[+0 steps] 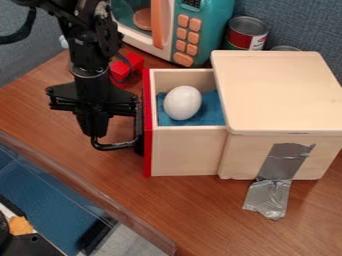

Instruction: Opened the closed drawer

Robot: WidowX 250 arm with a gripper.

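Opening of the pale wooden drawer with a flat red front [187, 150] is judged to be in its last stage, or finished. The drawer is seen drawn out of the left side of the pale wooden box [280, 90], and a white egg-shaped object [182, 102] is exposed on blue cloth [213, 108] inside it. Beside the red front, the black two-finger gripper [93, 132] is seen hanging at the curved black handle [117, 146]. The end effector is not spread, but whether it is pressed together or closed on the handle cannot be told.

If the drawer is judged open enough, the gripper should next be freed from the handle and lifted clear, without the drawer being nudged back in; otherwise a little more pull away from the box is called for.

The meeting of gripper and handle is hard to make out, black against black, so contact cannot be confirmed. The drawer's inner end is hidden under the box top, so the travel left cannot be judged. The black robot arm [88, 56] is cut off by the top edge.
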